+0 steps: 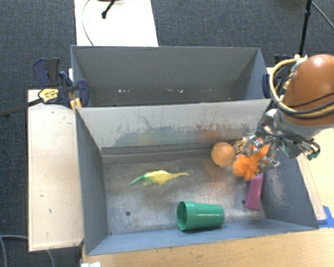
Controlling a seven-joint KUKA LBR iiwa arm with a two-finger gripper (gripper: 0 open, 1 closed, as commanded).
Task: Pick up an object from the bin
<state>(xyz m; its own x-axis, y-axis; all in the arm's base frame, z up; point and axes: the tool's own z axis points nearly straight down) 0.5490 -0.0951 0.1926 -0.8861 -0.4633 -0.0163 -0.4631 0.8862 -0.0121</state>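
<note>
Five things in the bin (94, 172), all loose on the floor, none heaped.

- Gripper (257, 151): low at the right end of the bin, close to the sloping right wall. Wide or narrow: cannot tell, the wrist and cables cover it.
- Orange fluffy thing (246, 166): directly under the gripper and touching or nearly touching it. I cannot tell whether it is gripped.
- Tan ball (222, 154): just beside the fluffy thing on its left, looks to be touching it.
- Purple block (254, 191): leaning by the right wall, its top end right at the fluff.
- Green cup (200, 215): on its side by the front wall, well apart.
- Yellow dinosaur (157, 177): mid-floor, well apart.

Judgement on the step: this is the grasp itself, on the fluffy thing.
- It looks soft and will likely squash, so I need a full close low on its body, not on loose strands.
- Centre over the thick middle, away from the ball, which would roll off at a nudge.
- Mind the purple block's top end; catching it as well would spoil the grip.
- The right wall is close, so little room to shift that way.
- Lift straight up, and confirm the fluff comes with me before clearing the rim.
</note>
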